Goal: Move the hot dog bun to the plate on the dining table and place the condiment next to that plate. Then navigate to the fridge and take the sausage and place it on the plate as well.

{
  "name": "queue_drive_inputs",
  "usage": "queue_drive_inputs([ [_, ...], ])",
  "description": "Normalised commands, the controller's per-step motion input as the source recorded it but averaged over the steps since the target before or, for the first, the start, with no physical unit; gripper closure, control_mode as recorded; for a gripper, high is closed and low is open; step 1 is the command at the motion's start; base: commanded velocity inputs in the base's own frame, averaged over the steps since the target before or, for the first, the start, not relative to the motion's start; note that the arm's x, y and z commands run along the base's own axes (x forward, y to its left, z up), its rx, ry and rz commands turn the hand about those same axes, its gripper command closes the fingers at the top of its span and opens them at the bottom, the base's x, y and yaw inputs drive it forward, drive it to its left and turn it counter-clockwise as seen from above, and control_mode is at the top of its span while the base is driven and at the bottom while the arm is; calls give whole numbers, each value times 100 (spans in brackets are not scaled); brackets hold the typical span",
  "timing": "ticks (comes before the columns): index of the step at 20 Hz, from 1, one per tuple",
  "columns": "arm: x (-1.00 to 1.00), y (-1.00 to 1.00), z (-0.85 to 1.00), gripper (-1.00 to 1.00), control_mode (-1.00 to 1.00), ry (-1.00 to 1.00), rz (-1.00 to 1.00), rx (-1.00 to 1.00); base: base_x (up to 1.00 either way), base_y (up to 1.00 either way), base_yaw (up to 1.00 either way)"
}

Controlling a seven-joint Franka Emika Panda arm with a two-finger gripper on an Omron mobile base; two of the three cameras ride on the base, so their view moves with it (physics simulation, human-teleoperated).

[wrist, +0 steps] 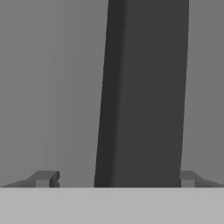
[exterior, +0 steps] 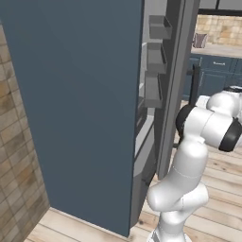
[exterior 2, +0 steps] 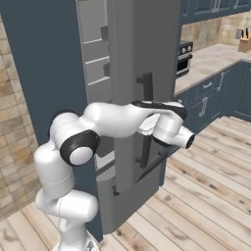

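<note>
Straight ahead of the pincer (wrist: pixel 114 179), between its 2 fingertips (wrist: pixel 43 178), stands the dark bar handle (wrist: pixel 142 94) of the fridge (exterior 2: pixel 147 44), its long axis upright and running across the gap. The pincer is spread wide with a tip on each side of the bar, gripping nothing. From the left base view the fridge door (exterior: pixel 177 80) looks part-way open, with door shelves (exterior: pixel 156 56) visible. I cannot see the sausage; it is presumably inside, so the door likely has to swing wider before any reach.
</note>
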Motion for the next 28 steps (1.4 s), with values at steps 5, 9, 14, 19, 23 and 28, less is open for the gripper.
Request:
queue_drive_inputs([
  [5,-55,0,31,-100,-100,-14,-13,0,0,0,0],
  [9,-39,-10,40,-100,-100,-12,-15,-1,0,0,0],
  [14,-8,-27,21,-100,-100,-6,-8,-4,0,0,0],
  [19,3,-30,-1,-100,-100,0,-8,-3,0,0,0],
  [23,9,-17,-7,-100,-100,0,-8,-4,0,0,0],
  [28,-8,-9,-3,-100,-100,-1,-10,0,0,0,0],
])
